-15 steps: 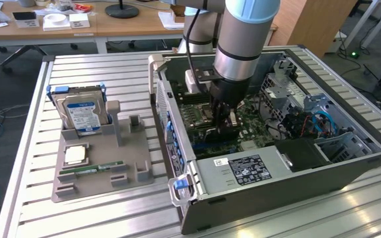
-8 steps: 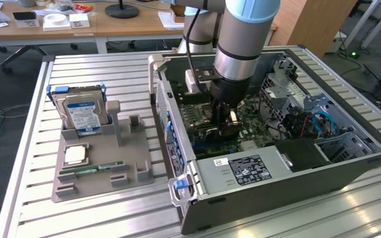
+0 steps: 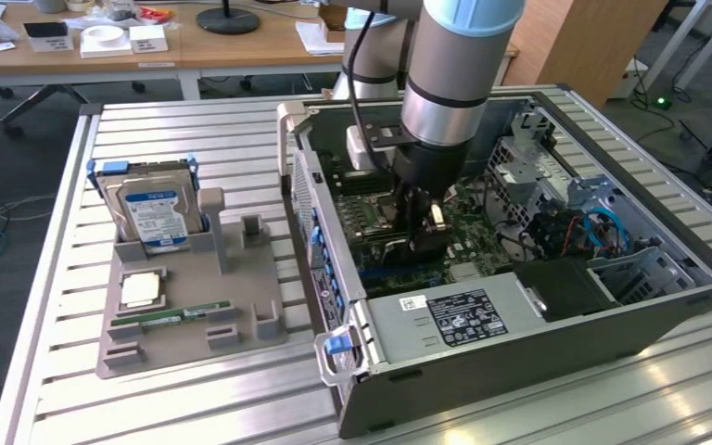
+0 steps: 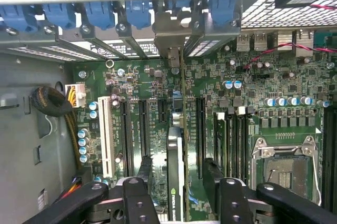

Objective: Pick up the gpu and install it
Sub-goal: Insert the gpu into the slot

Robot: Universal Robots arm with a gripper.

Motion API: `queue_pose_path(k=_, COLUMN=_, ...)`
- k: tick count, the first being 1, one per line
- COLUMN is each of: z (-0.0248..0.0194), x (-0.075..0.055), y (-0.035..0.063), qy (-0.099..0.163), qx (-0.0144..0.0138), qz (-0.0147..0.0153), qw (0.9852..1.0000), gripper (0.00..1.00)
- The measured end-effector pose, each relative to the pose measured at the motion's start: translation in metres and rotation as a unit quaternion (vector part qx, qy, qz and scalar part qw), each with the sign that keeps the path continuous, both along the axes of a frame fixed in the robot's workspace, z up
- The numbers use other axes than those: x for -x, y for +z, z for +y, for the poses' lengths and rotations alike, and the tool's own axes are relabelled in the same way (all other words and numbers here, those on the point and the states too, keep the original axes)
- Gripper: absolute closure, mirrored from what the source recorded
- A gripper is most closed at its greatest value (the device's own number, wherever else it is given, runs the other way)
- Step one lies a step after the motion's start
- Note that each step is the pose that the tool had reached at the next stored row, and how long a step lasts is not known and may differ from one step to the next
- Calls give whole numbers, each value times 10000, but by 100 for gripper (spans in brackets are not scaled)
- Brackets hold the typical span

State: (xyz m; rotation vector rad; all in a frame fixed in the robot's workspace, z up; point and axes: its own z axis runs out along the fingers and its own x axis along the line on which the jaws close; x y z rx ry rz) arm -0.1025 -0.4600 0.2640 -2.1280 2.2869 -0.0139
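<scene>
The gpu (image 4: 176, 148) stands edge-on in a motherboard slot, thin and dark, with its silvery bracket (image 4: 171, 34) against the case's rear wall. My gripper (image 4: 178, 170) straddles the card, jaws open. One dark finger (image 4: 145, 169) sits on one side of the card and the other finger (image 4: 211, 174) on the opposite side, each with a small gap to it. In the exterior view my gripper (image 3: 415, 230) reaches down into the open computer case (image 3: 517, 371), low over the green motherboard (image 3: 474, 246).
A grey holder tray (image 3: 196, 348) at the exterior view's left carries a hard drive (image 3: 152, 211), a green memory stick (image 3: 177, 315) and a square chip (image 3: 142, 289). Around the card lie empty slots (image 4: 108, 134), a CPU socket (image 4: 287, 169), blue clips (image 4: 131, 13) and a cable bundle (image 4: 50, 100).
</scene>
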Motion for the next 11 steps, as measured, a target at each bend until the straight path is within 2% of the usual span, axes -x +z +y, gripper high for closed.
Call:
queue_pose_path(k=6, z=1, x=0, y=20, qy=0, qx=0, qz=0, qw=10000, gripper=49)
queue_pose_path(k=11, z=19, x=0, y=17, qy=-5, qx=-2, qz=-1, qw=10000, gripper=49)
